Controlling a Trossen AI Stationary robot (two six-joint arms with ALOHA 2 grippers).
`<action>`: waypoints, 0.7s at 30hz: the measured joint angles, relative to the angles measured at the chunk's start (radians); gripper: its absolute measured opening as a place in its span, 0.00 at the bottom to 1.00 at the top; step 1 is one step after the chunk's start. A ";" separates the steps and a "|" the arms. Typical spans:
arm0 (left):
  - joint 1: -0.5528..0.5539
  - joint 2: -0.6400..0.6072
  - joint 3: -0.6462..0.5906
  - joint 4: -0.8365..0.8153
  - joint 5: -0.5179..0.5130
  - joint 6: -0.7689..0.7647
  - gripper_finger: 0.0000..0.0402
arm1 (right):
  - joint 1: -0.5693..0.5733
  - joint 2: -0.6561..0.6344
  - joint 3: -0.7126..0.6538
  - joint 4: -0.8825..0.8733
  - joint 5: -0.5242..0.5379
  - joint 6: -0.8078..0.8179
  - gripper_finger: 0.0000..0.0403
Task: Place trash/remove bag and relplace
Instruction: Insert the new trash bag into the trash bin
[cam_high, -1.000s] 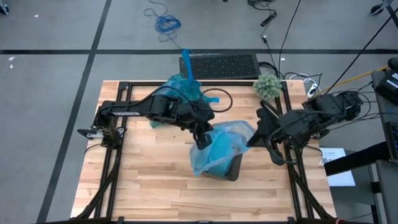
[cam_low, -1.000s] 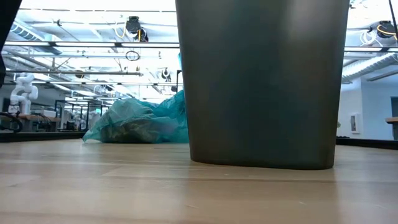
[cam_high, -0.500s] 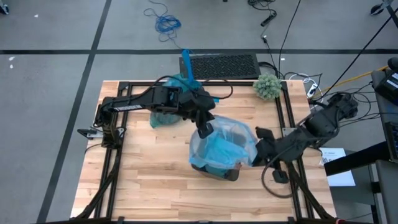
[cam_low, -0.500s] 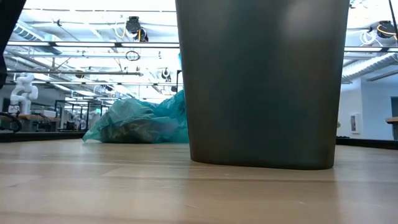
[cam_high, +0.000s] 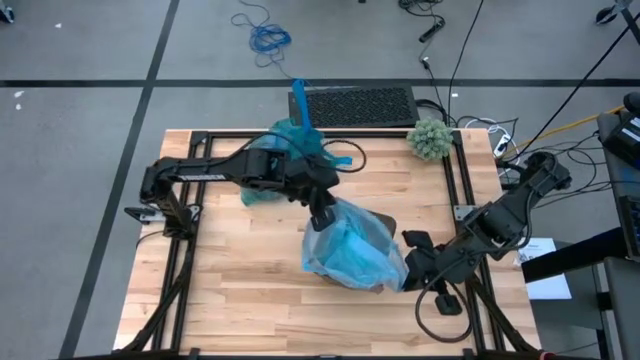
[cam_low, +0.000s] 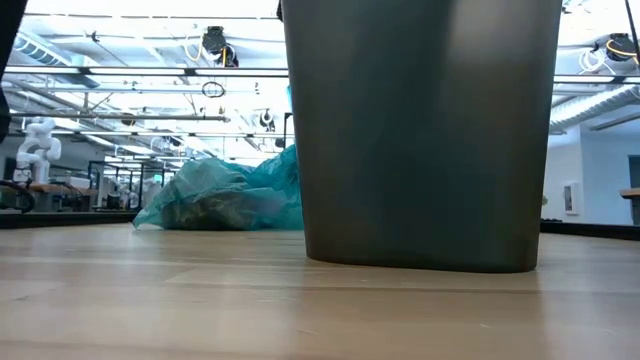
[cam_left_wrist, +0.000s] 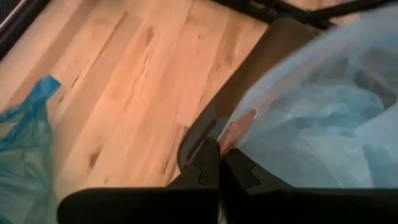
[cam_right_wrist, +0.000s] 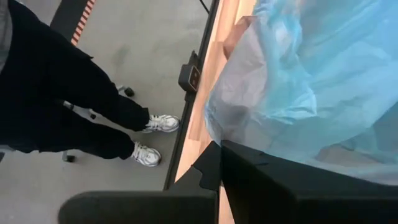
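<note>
A dark grey bin (cam_high: 378, 220) stands mid-table and fills the low view (cam_low: 420, 130). A thin light-blue bag (cam_high: 350, 250) is draped over its top. My left gripper (cam_high: 322, 218) is shut on the bag at the bin's far-left side. My right gripper (cam_high: 408, 262) is shut on it at the bin's near-right side. A filled teal bag (cam_high: 285, 150) lies on the tabletop at the far side, also in the low view (cam_low: 225, 195). No loose trash is in view. My left gripper pinches the light-blue bag's edge (cam_left_wrist: 239, 127) between its two shut fingers, just over the bin's rim (cam_left_wrist: 202, 127). It comes slanting down from the table's left. The film runs from the fingers across the bin's top. My right gripper is shut on the bag's gathered film (cam_right_wrist: 227, 121) at the bin's near-right side, slanting down from the table's right. Its own fingers hide the exact place of contact. The bag spreads away from them over the bin.
A fuzzy grey-green ball (cam_high: 430, 138) sits at the far right corner. A dark keyboard (cam_high: 352, 103) lies beyond the far edge. A black frame (cam_high: 465, 200) borders the table. A person's legs (cam_right_wrist: 62, 106) stand on the floor by the table's edge.
My right gripper has gone down and toward the table's near edge, still shut, drawing the bag's right side with it. The bag, bunched on the bin a second ago, has spread open and now stretches across the bin toward its near-right side.
</note>
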 joint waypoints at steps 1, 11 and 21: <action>0.000 -0.019 -0.030 0.020 -0.001 -0.009 0.00 | 0.004 0.002 -0.002 0.004 0.000 0.000 0.00; -0.023 -0.161 -0.288 0.224 0.012 -0.162 0.00 | 0.014 0.007 -0.086 0.050 -0.004 0.023 0.00; -0.102 -0.163 -0.293 0.256 -0.048 -0.191 0.00 | 0.014 0.046 -0.118 0.063 -0.003 0.069 0.00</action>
